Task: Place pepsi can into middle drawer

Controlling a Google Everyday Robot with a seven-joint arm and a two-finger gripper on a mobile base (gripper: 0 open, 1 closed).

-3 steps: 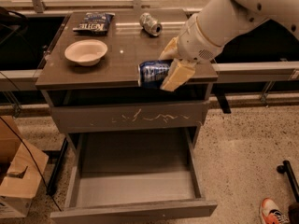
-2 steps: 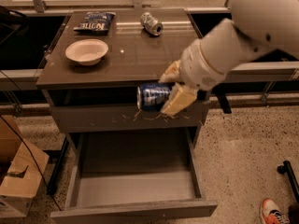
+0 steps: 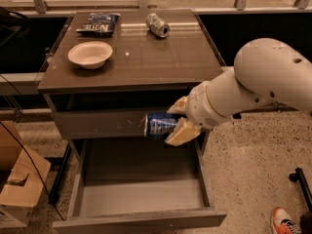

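Observation:
The pepsi can is dark blue and lies on its side between my gripper's tan fingers. My gripper is shut on it and holds it in front of the scratched drawer front, above the back of the open middle drawer. The drawer is pulled out below the cabinet, and its smooth grey floor is bare. My white arm comes in from the right.
On the cabinet top sit a white bowl, a dark blue chip bag and a silvery-grey can on its side. A cardboard box stands at the left. A shoe is at the bottom right.
My gripper has carried the can off the cabinet top and down past the front edge, lower and toward the open drawer.

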